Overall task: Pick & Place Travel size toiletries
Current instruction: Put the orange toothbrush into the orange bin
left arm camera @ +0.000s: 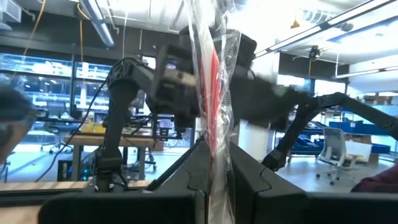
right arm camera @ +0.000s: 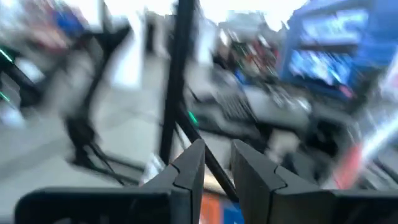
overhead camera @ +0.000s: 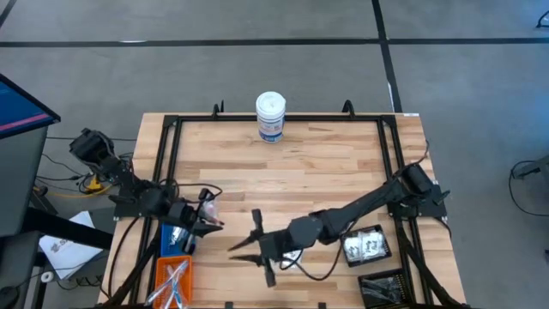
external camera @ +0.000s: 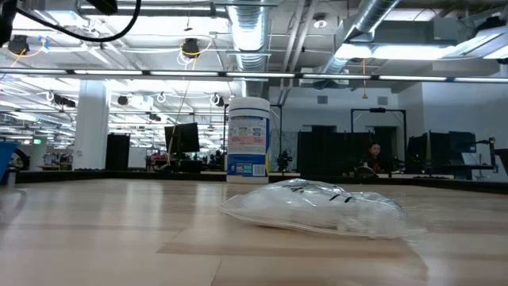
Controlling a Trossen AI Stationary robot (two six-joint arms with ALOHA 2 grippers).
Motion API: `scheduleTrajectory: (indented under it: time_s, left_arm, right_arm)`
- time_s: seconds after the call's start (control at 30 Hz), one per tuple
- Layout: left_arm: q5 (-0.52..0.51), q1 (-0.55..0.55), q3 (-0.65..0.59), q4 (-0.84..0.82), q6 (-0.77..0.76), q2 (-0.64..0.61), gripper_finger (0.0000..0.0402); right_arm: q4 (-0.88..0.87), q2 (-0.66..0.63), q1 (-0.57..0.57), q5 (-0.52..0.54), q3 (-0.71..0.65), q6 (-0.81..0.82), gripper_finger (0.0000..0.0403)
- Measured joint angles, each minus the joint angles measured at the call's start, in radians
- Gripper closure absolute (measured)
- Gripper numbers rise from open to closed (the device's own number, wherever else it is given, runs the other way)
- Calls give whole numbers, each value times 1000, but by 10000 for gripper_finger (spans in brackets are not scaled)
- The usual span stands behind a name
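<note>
L gripper (left arm camera: 211, 180): at the table's L front edge, fingers (left arm camera: 186, 177) clenched on a clear packet (left arm camera: 211, 87) w/ a red-and-white stick inside; packet stands up from between the fingertips, upper part past them.
Same packet, high view: small pinkish-clear bit (overhead camera: 208, 209) right at the L gripper's tip (overhead camera: 206, 216), just beyond the orange bin (overhead camera: 172, 276).
R gripper (right arm camera: 217, 165): out mid-table near the front edge, arm stretched across from the R side; fingers (right arm camera: 189, 165) stand a narrow gap apart, nothing between them. In the high view its dark fingers (overhead camera: 257, 245) point toward the L arm, apart from it.
Clear bag (external camera: 317, 208): lying flat on the wood in the low view, crinkly, white stuff inside w/ a few dark marks; not touched by any fingers there.
Bin of packets (overhead camera: 366, 246): by the R arm's base, well to the right of the R fingertips, white-filled packets in it.
Black bin (overhead camera: 382, 287): R front corner, dark slim pieces inside.
Orange bin: holds thin white sticks, in front and to the left of the L fingers.
Canister (overhead camera: 270, 116): white, blue label, upright at the far edge, well apart from both grippers.
Table (overhead camera: 300, 172): light wood, black frame.
</note>
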Motion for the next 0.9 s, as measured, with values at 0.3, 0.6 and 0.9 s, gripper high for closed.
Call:
scheduleTrajectory:
  time_s: [0.3,0.6,0.9]
  left_arm:
    - [-135,-31,0,3,42,1,385]
    - [-276,-16,0,-41,41,2,385]
    - [-294,-16,1,-91,25,2,385]
  right_arm:
    - [547,-9,-101,-96,-276,301,330]
    - [414,-8,-127,-66,-277,250,330]
    - [387,-8,-166,22,-277,255,330]
